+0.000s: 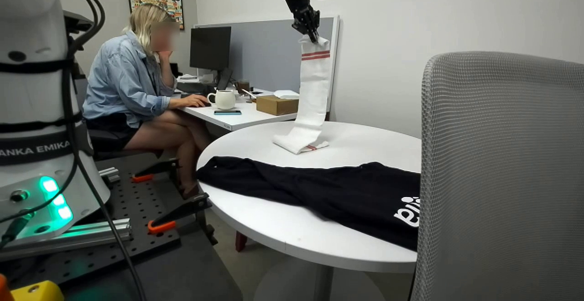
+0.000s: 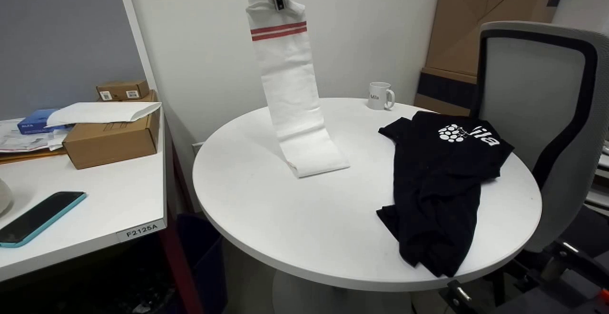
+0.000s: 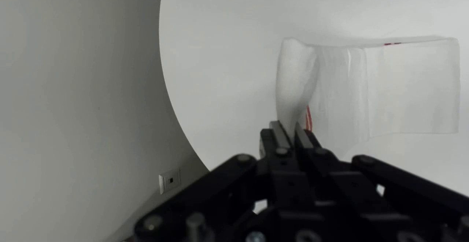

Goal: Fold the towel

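Aloft, the gripper (image 1: 314, 40) pinches the towel (image 1: 314, 86) by its upper end; in an exterior view, a chair (image 1: 502, 178) conceals one end of the black garment (image 1: 324, 189).

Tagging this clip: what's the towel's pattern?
The towel is white with two red stripes near its upper end, clearest in an exterior view.

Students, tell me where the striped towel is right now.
In an exterior view, the towel hangs from the claw, its lower end on the round table, to the left of the black shirt.
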Tool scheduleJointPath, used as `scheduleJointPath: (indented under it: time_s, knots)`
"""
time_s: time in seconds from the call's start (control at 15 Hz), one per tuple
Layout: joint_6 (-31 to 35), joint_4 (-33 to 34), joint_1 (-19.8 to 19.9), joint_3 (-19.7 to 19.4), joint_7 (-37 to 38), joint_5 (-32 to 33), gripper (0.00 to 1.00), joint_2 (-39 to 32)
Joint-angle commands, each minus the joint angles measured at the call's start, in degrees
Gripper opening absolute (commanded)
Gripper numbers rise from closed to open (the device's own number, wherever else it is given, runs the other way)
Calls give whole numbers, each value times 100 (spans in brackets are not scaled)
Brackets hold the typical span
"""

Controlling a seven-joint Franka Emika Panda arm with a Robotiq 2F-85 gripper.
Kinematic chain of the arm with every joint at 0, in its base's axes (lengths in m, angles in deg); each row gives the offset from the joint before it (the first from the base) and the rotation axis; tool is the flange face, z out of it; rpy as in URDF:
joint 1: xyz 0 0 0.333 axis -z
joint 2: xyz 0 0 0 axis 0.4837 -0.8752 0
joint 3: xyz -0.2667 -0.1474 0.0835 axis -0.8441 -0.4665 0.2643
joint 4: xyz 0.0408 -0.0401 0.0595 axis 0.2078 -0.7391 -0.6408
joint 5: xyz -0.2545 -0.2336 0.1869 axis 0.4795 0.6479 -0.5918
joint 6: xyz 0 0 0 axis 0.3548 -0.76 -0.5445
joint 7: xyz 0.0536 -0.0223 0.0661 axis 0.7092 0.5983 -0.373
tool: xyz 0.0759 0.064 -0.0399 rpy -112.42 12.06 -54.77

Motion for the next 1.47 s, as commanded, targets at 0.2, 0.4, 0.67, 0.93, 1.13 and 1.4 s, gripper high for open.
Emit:
scheduleJointPath:
  time_s: [0.2,0.4,0.67,0.93,1.13,1.4]
  knots:
    - [909,-588,172,-71,-527,-31,1,227]
    - [1101,-689,325,-180,-471,-85,1,177]
    - [1133,-919,507,-257,-585,-173,1,129]
    - [1109,-1588,610,-171,-1091,-313,1,294]
    - [1033,-2063,587,-109,-1486,-455,1,413]
    - [1009,-2559,562,-54,-1762,-582,1,740]
